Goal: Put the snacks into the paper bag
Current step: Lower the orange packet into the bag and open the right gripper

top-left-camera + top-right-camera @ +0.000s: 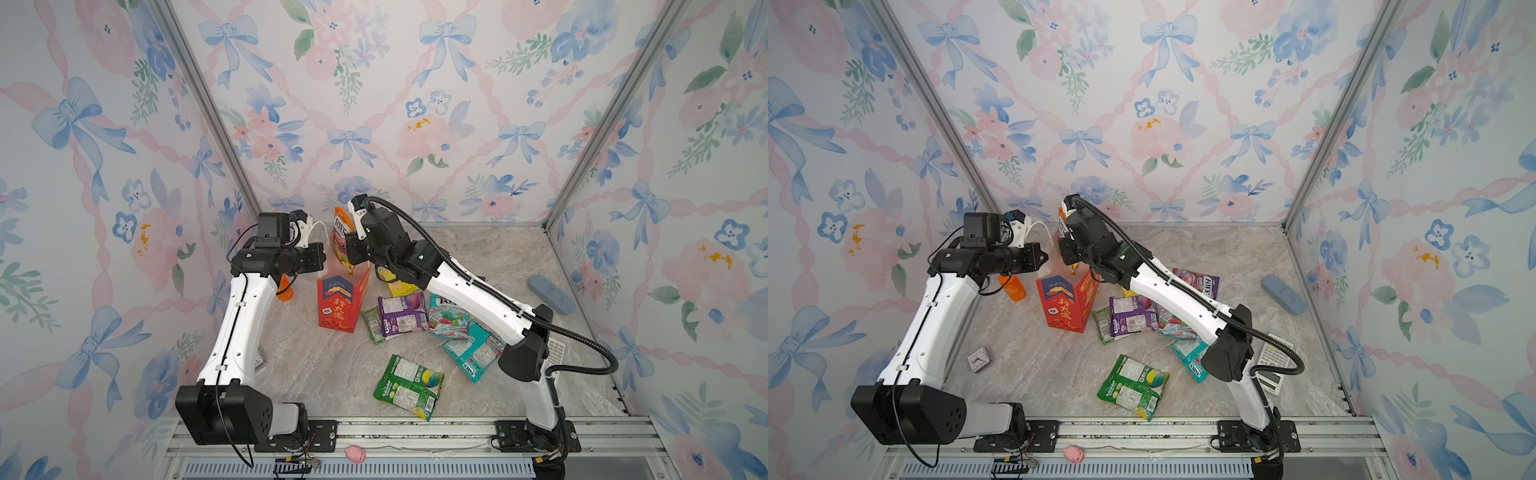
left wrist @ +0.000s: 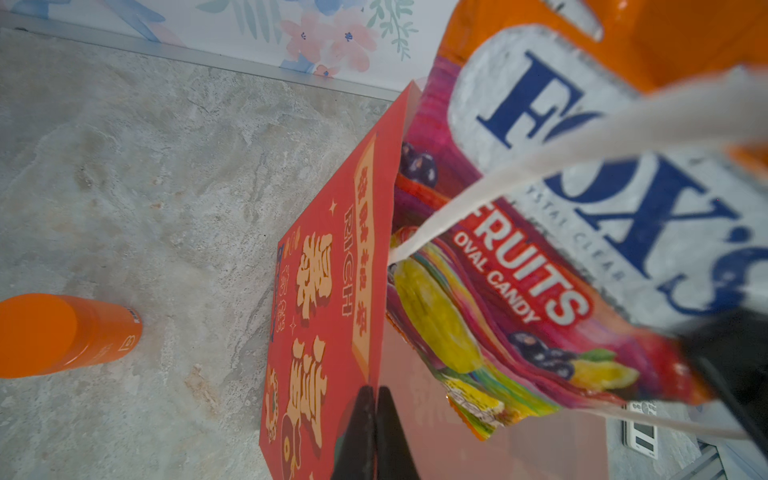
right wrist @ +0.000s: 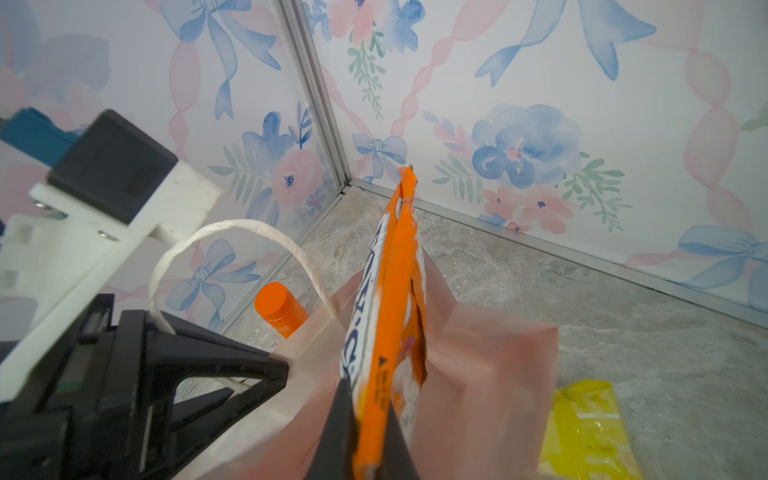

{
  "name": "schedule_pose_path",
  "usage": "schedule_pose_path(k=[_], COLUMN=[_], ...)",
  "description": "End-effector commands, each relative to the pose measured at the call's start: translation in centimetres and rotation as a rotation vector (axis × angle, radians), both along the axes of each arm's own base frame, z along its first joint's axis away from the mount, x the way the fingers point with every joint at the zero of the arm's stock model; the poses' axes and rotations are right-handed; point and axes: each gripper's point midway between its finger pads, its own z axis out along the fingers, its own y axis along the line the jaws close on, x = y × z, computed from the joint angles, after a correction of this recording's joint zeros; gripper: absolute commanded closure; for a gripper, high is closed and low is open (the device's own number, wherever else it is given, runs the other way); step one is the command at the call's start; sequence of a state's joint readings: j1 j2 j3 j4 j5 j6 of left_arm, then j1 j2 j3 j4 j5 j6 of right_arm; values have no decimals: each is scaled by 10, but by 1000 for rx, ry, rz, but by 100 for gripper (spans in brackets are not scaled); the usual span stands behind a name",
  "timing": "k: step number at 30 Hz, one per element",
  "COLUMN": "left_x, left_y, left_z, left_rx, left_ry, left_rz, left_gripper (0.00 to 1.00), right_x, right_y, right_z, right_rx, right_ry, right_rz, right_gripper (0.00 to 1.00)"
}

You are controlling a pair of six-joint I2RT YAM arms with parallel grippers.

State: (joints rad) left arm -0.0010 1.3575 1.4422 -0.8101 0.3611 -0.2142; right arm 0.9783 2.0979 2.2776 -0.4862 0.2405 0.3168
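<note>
Marbled surface, floral walls: orange FOX'S packet (image 1: pixel 343 239) hangs upright, long axis vertical, lower end at the mouth of the paper bag (image 1: pixel 336 309) directly below, right pincer (image 3: pixel 368 411) clamped on it. Left pincer (image 2: pixel 375 392) clenched on the bag's left rim, forearm level; right arm reaches in from the right, wrist high.

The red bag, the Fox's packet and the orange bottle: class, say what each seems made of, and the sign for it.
Red bag: matte printed paper, crisp folded edges. Fox's packet: probably plastic film, glossy, with crinkled seams. Orange bottle: smooth, satin sheen; likely plastic, though coated metal is possible.
</note>
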Motion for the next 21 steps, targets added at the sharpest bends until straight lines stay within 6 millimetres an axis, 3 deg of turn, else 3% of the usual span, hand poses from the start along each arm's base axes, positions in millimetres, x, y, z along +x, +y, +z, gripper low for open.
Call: schedule_pose_path(k=[1,15,21], left_x=[-6,-9,-9], left_y=[-6,-3,-3], left_z=[4,1,1], left_rx=[-25,-8,-6], left_ry=[-13,-16,-16], left_rz=[-14,-11,-10], left_gripper=[100,100,100], right_x=[0,6,7], right_y=[9,19,15], right_z=[34,8,8], right_rx=[117,124,137], right_ry=[-47,3,11], right_rz=[-9,-7,-6], right_gripper=[100,100,90])
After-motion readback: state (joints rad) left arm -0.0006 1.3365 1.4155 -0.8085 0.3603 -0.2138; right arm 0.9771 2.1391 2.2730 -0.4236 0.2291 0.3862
